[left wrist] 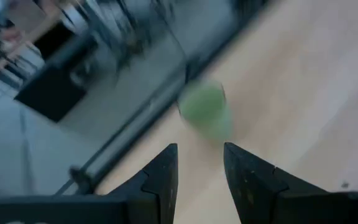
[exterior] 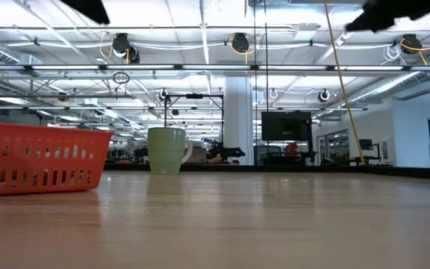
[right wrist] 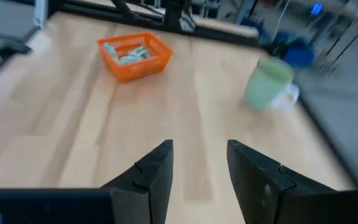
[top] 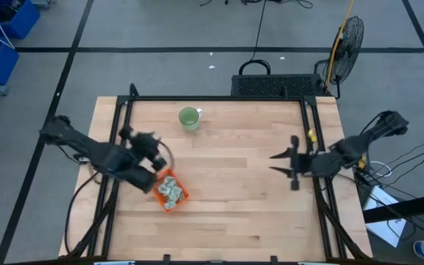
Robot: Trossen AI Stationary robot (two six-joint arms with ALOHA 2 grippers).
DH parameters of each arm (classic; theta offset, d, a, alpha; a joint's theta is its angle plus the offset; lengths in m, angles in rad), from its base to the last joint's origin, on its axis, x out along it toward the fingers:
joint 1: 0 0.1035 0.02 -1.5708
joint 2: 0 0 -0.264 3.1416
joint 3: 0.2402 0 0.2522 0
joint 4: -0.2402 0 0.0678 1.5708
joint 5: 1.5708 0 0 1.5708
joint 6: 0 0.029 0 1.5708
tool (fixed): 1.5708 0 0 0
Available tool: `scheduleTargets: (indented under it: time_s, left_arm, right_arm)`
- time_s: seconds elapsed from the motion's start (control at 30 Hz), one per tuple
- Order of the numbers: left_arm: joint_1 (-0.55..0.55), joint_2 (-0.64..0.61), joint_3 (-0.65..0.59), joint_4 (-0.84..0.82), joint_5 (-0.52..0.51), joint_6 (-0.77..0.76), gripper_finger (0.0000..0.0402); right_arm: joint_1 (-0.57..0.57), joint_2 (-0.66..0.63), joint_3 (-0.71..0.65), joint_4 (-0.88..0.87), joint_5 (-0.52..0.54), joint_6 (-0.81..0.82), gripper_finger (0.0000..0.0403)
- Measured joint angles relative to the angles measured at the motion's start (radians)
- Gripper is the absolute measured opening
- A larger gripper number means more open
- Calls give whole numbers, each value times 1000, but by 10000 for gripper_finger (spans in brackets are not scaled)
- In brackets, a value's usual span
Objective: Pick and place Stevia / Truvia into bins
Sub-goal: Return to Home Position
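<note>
Orange plastic tray [top: 185, 196], low-walled and slotted, on the left part of the pale wooden tabletop [top: 234, 210], set at a slant to the boards. Heaped inside it, pale green and white Stevia / Truvia sachets [top: 169, 191], overlapping one another, none seen lying loose on the wood. Print on the sachets too small to read, so no brand name legible in any view. Same tray from the right wrist view [right wrist: 135, 67], sachets [right wrist: 128, 53] showing above its rim. From the low view, only its slotted wall [exterior: 39, 161] at far left, contents hidden behind it. Round light-green cup [top: 189, 118] upright near the far edge, well apart from the tray, handle turned away from it; no writing visible on its side [exterior: 166, 150]. Left end effector [left wrist: 201, 148] raised above the wood just beside the tray on the cup's side, aimed toward the cup [left wrist: 205, 111], fingers spread and nothing between them. Right end effector [top: 272, 163] out at the right side of the tabletop, pointing toward the middle, fingers likewise apart and empty [right wrist: 197, 148]. Beyond the far edge, a round black fan [top: 348, 37] on the floor. Across the room, a dark screen [exterior: 286, 127] showing nothing readable.
</note>
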Motion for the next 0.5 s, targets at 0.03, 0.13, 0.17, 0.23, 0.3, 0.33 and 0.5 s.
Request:
scheduleTargets:
  time_s: [0.03, 0.13, 0.17, 0.23, 0.3, 0.33, 0.5]
  left_arm:
    - [-8, -35, -11, 4, -56, -31, 136]
    - [-41, -130, -85, 11, -198, -105, 136]
    - [-46, -157, -119, 12, -232, -134, 136]
    - [-49, -207, -199, 34, -246, -212, 136]
    - [-49, -251, -293, 86, -219, -268, 136]
    - [-49, -273, -343, 125, -207, -276, 136]
    - [-60, -360, -575, 456, -268, -178, 136]
  right_arm:
    - [-2, -46, -11, -43, -21, 50, 144]
    - [-1, -167, -89, -84, -37, 119, 144]
    - [-1, -204, -122, -80, -34, 111, 144]
    - [-1, -273, -199, -51, -10, 91, 144]
    - [-1, -338, -272, 0, -13, 53, 144]
    - [-1, -371, -309, 29, -44, 15, 144]
    - [-1, -481, -441, 330, -342, -167, 144]
